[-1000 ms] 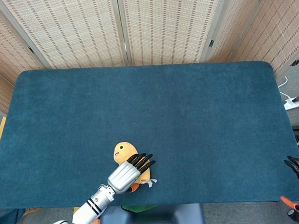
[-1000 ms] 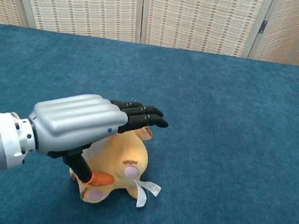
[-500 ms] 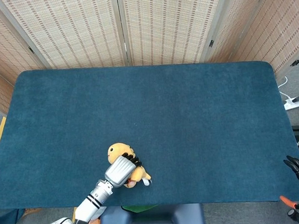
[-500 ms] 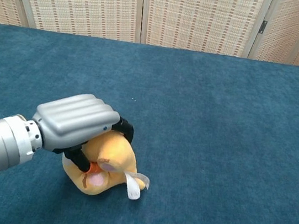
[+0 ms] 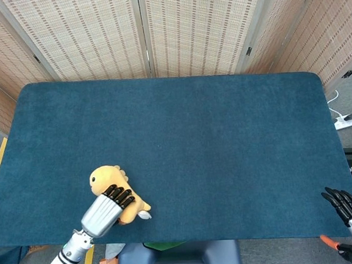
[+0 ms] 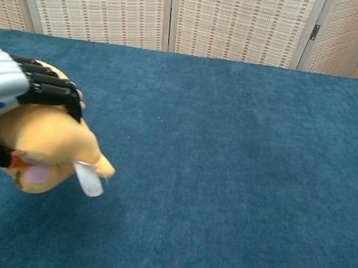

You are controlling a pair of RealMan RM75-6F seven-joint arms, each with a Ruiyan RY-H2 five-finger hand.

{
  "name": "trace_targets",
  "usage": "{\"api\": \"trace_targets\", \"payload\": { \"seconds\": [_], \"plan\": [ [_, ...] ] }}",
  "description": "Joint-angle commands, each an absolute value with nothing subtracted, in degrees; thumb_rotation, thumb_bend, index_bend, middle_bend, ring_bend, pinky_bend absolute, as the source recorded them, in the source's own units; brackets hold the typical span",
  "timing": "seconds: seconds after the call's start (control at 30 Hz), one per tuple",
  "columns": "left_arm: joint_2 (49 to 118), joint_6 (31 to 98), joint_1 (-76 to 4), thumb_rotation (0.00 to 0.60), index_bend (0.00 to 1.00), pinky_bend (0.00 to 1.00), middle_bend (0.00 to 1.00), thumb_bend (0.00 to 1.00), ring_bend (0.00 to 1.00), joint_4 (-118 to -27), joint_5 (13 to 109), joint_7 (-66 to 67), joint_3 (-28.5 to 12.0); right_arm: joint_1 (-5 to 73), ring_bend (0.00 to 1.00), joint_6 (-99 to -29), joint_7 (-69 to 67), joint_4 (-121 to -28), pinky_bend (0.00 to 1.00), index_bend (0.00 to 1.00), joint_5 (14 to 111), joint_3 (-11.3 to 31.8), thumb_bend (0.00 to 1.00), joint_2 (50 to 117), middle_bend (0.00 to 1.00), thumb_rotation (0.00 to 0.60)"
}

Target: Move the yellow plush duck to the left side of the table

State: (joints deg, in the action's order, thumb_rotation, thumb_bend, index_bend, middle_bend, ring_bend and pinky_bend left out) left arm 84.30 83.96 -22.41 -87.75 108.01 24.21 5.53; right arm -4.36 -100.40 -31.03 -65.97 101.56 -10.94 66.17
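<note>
Near edge, left: left hand [image 5: 107,207] has its fingers curled over the back of the yellow plush duck [image 5: 112,183], holding it. In the chest view the duck looks lifted clear of the blue table [image 5: 223,141], white tag dangling below.

Change over the last 1 s: the fingers, then flat above the toy, have closed on it, and hand and duck have travelled from near the centre-front toward the left. Judgement: carry well underway; set-down and release remain.

Right hand [image 5: 341,203] sits just off the right front corner, fingers spread, holding nothing, hardly moved.

Far: woven screen panels [image 5: 142,31], unchanged.
</note>
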Motion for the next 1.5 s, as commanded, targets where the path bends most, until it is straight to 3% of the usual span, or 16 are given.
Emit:
{"api": "trace_targets", "payload": {
  "seconds": [0.03, 0.3, 0.4, 0.47, 0.57, 0.63, 0.67, 0.73, 0.8, 1.03, 1.3, 1.5],
  "plan": [
    [81.34, 89.05, -18.77, 0.600, 0.74, 1.00, 0.84, 0.62, 0.73, -78.48, 109.35, 14.42, 9.19, -4.40, 0.00, -100.30, -26.75, -69.70, 0.00, 0.00, 103.33, -11.39, 0.11, 65.49, 0.00, 0.600],
    [86.15, 91.74, -18.27, 0.600, 0.72, 0.97, 0.81, 0.57, 0.71, -60.00, 108.37, -3.10, 9.25, -3.61, 0.00, -97.15, -17.69, -77.86, 0.00, 0.00, 105.74, -12.19, 0.11, 64.66, 0.00, 0.600],
    [86.90, 90.72, -18.63, 0.600, 0.69, 0.86, 0.75, 0.52, 0.67, -54.85, 108.85, -5.93, 10.23, -3.66, 0.00, -96.36, -15.11, -80.15, 0.00, 0.00, 105.79, -12.19, 0.11, 64.38, 0.00, 0.600],
    [87.23, 89.53, -18.64, 0.600, 0.61, 0.79, 0.70, 0.46, 0.63, -52.95, 108.62, -8.68, 11.07, -3.77, 0.00, -96.02, -13.63, -81.35, 0.00, 0.00, 105.66, -12.05, 0.11, 64.28, 0.00, 0.600],
    [87.61, 88.39, -18.58, 0.600, 0.38, 0.67, 0.56, 0.40, 0.51, -51.84, 108.12, -11.93, 11.77, -3.74, 0.00, -95.27, -12.07, -82.65, 0.00, 0.00, 105.56, -11.91, 0.11, 64.42, 0.00, 0.600],
    [87.55, 87.83, -18.38, 0.600, 0.18, 0.58, 0.40, 0.36, 0.39, -52.24, 107.35, -13.75, 11.85, -3.60, 0.00, -94.72, -11.47, -83.21, 0.00, 0.00, 105.71, -11.92, 0.11, 64.56, 0.00, 0.600],
    [87.21, 87.20, -18.36, 0.600, 0.08, 0.51, 0.28, 0.34, 0.28, -53.05, 106.82, -14.42, 11.87, -3.53, 0.00, -94.50, -11.29, -83.36, 0.00, 0.00, 105.80, -11.93, 0.11, 64.61, 0.00, 0.600],
    [85.89, 86.16, -18.58, 0.600, 0.00, 0.40, 0.08, 0.30, 0.10, -56.01, 105.88, -16.18, 11.85, -3.35, 0.00, -94.17, -11.51, -83.63, 0.00, 0.00, 106.21, -12.11, 0.12, 64.63, 0.00, 0.600],
    [84.60, 85.69, -18.76, 0.600, 0.00, 0.29, 0.00, 0.26, 0.01, -58.54, 105.17, -17.02, 11.62, -3.28, 0.00, -94.14, -11.86, -83.60, 0.00, 0.00, 106.49, -12.22, 0.12, 64.58, 0.00, 0.600],
    [82.20, 86.91, -18.37, 0.600, 0.00, 0.18, 0.00, 0.23, 0.00, -64.00, 104.79, -16.01, 11.03, -3.71, 0.00, -95.39, -13.15, -82.33, 0.00, 0.00, 106.75, -12.08, 0.13, 64.71, 0.00, 0.600],
    [80.18, 87.43, -18.32, 0.600, 0.00, 0.18, 0.00, 0.23, 0.00, -69.42, 106.47, -13.18, 11.51, -4.12, 0.00, -96.76, -15.40, -80.29, 0.00, 0.00, 106.91, -11.87, 0.13, 65.11, 0.00, 0.600],
    [76.41, 91.80, -16.49, 0.600, 0.00, 0.17, 0.00, 0.23, 0.00, -74.60, 107.55, -10.57, 11.44, -3.87, 0.00, -96.90, -16.60, -79.35, 0.00, 0.00, 107.12, -11.69, 0.13, 65.30, 0.00, 0.600]
  ]
}}
